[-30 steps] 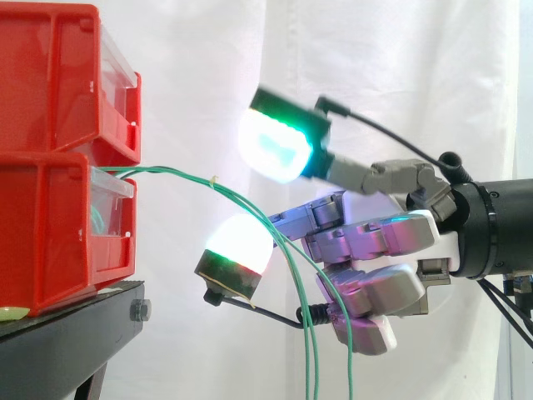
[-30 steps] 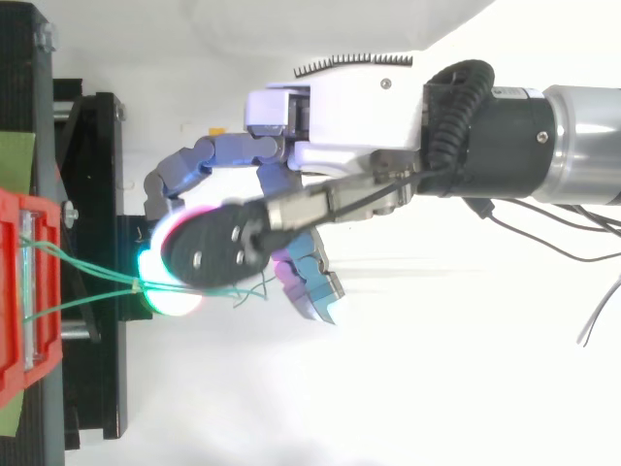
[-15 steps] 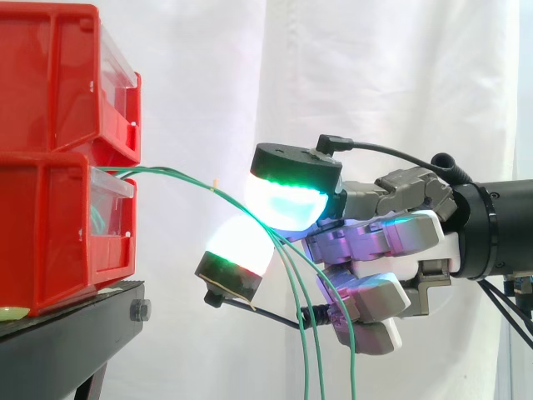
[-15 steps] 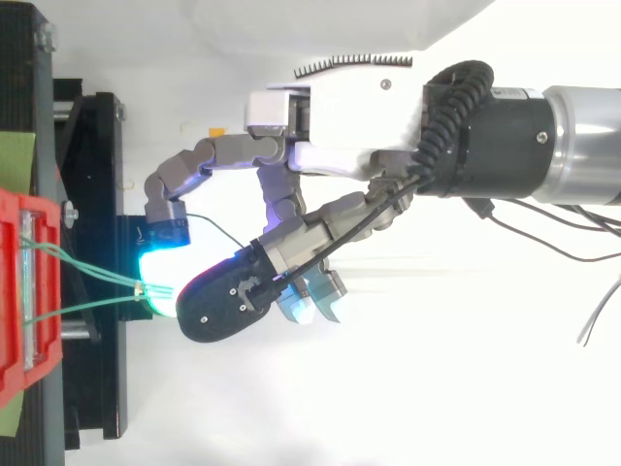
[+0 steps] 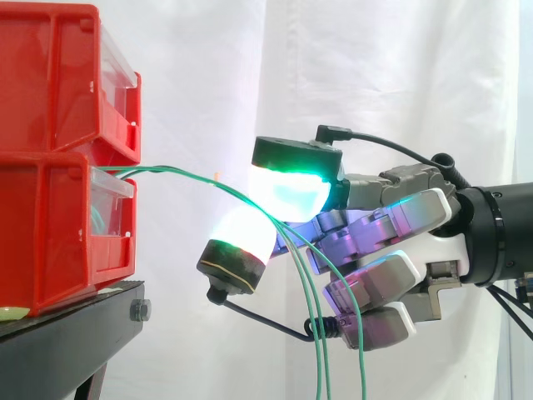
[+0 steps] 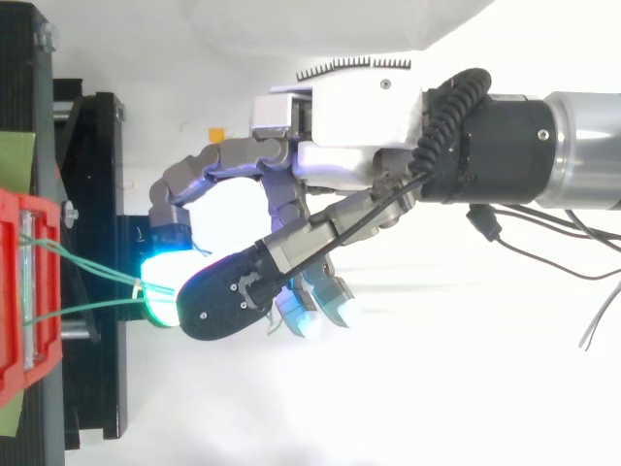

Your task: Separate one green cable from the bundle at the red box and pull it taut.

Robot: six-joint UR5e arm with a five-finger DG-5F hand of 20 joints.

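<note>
Now | hand (image 5: 391,237) curled, pinching thin green cables (image 5: 191,177) | glossy boxy red bins (image 5: 50,233)

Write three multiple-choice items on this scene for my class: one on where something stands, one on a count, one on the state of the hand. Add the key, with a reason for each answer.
1. Where do the red bins stand?
A. on the floor
B. on a wooden shelf
C. on a black stand

2. How many red bins are stacked in the side view?
A. one
B. two
C. four

3. What is the hand doing?
A. pinching the green cables between glowing pads
B. lying open, clear of the cables
C. curled on nothing

Key:
1 C: the lower bin rests on the black stand.
2 B: one bin sits on top of another.
3 A: two pads meet on the green cables, which hang down past them.
</note>
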